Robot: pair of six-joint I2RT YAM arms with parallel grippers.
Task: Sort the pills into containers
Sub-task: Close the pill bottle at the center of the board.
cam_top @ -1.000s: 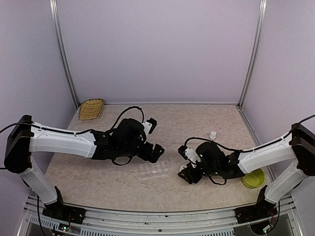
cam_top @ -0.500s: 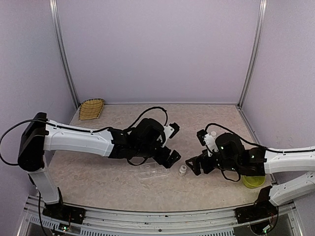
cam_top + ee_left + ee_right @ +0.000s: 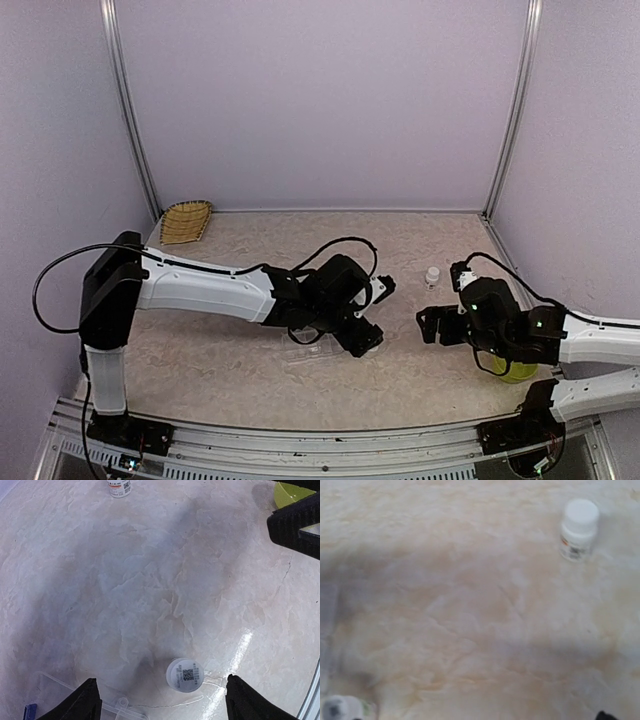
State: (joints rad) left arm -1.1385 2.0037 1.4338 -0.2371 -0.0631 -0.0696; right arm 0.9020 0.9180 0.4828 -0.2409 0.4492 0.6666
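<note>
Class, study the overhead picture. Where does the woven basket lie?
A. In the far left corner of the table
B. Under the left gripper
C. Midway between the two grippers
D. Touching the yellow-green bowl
A: the woven basket lies in the far left corner of the table, well apart from the yellow-green bowl at the near right.
</note>
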